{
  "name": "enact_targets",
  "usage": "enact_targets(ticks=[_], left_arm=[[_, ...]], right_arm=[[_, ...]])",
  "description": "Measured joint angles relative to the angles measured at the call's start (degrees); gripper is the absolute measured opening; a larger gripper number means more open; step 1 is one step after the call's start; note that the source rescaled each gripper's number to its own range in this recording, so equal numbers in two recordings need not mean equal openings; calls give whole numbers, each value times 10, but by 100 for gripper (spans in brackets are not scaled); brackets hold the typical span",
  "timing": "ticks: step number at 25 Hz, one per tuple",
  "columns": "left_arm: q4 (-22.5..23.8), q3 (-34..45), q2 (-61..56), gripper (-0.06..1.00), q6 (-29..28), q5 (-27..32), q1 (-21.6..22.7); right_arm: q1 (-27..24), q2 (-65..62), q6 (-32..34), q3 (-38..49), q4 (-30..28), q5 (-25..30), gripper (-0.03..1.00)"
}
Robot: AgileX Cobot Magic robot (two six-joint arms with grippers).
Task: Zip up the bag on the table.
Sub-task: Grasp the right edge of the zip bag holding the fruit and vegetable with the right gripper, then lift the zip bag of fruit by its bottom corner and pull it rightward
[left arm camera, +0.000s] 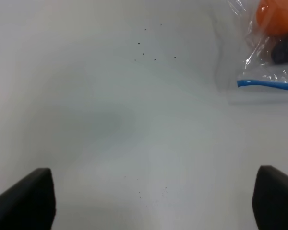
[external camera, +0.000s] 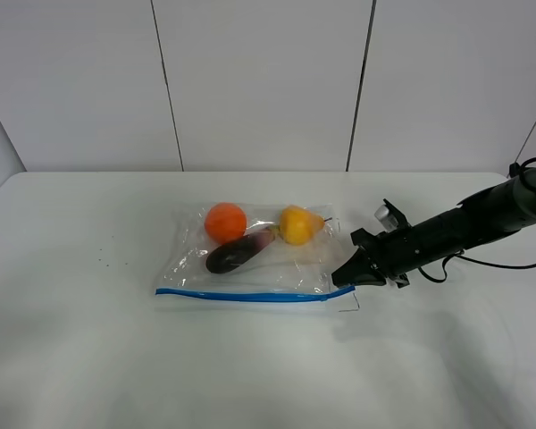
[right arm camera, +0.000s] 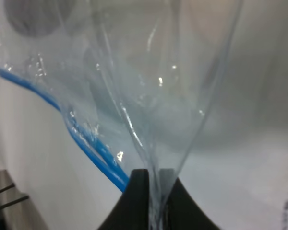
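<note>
The clear plastic bag (external camera: 255,259) lies on the white table (external camera: 89,357), holding an orange (external camera: 225,222), a dark eggplant (external camera: 238,253) and a yellow pear (external camera: 297,224). Its blue zipper strip (external camera: 241,295) runs along the near edge. My right gripper (external camera: 343,278) is at the bag's right end, shut on the plastic next to the zipper's end; the right wrist view shows its fingertips (right arm camera: 139,184) pinching the clear film (right arm camera: 153,120) beside the blue strip (right arm camera: 93,151). My left gripper (left arm camera: 153,201) is open over bare table, well left of the bag's corner (left arm camera: 269,62).
A few dark specks (left arm camera: 149,48) dot the table left of the bag. The table's back edge meets a white panelled wall (external camera: 259,80). The right arm (external camera: 464,223) and its cables stretch in from the right edge.
</note>
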Motion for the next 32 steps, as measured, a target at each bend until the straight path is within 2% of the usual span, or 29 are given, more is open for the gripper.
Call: enact_targets(ticks=[5, 12, 23, 32], left_arm=[[0, 0, 0, 100, 0, 0, 0], [0, 0, 0, 100, 0, 0, 0], [0, 0, 0, 100, 0, 0, 0], [0, 0, 0, 100, 0, 0, 0]], right_arm=[[0, 0, 0, 0, 14, 42, 0], [0, 0, 6, 0, 81, 113, 0], [0, -3, 63, 0, 144, 119, 0], [0, -36, 89, 0, 167, 119, 0]])
